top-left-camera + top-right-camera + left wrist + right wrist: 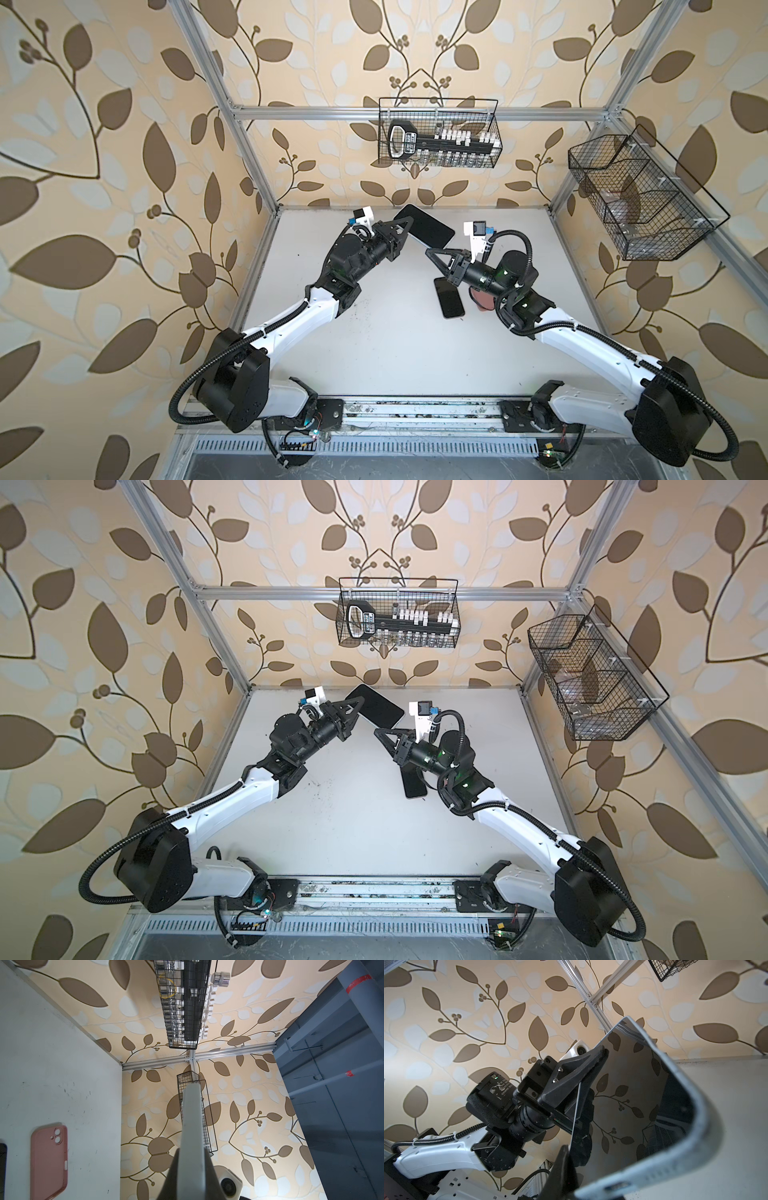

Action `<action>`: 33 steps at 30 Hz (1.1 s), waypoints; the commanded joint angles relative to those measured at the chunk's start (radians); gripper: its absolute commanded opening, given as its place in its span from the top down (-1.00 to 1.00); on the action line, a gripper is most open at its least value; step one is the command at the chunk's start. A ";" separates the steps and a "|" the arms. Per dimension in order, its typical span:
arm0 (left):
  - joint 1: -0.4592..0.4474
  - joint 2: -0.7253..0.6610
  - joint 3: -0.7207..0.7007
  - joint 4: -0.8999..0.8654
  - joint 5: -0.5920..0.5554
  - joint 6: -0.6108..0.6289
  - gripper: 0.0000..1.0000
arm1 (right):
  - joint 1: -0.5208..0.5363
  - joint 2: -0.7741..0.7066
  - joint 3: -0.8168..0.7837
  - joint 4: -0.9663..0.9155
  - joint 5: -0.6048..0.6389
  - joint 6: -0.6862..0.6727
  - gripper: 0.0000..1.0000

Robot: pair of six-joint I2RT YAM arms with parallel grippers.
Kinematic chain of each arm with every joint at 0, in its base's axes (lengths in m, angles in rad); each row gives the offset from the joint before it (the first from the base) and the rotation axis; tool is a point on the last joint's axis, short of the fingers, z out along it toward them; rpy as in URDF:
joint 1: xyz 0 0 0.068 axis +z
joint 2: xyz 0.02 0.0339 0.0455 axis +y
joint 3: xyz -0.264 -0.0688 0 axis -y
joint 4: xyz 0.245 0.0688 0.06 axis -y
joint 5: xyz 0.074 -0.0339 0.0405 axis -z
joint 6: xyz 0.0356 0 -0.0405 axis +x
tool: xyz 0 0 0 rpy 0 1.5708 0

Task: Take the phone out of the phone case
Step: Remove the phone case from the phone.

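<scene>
Leaf-print wallpaper (124,166) backs a white table (395,332). Above its far end the left gripper (409,222) holds a phone (428,228) aloft, tilted, w/ jaws clamped tight on it and one finger flat on the dark screen. The phone sits in a pale grey case (702,1126); in the right wrist view the rim wraps the glass, which mirrors the wallpaper. The right gripper (430,252) points at the phone's lower corner, tips just beside it in both top views. From above its jaws look nearly together, but whether they pinch the case rim can't be told; the wrist cam shows only one dark finger (562,1167) by the screen edge. Below that gripper a black handset (449,301) lies screen-up on the table, w/ a pink case (48,1161) flat beside it, camera cut-outs showing. Two wire baskets hang on the walls: a back basket (438,133) w/ a black-and-white tool rack inside, and a side basket (640,195).
</scene>
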 commanded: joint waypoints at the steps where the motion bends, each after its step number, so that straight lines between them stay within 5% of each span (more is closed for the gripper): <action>1: 0.001 -0.036 0.041 -0.023 -0.039 0.005 1.00 | 0.012 -0.015 0.012 -0.048 0.016 -0.144 0.64; 33: 0.007 -0.030 0.038 -0.031 -0.028 -0.176 1.00 | 0.010 -0.113 -0.067 -0.097 0.059 -0.360 0.68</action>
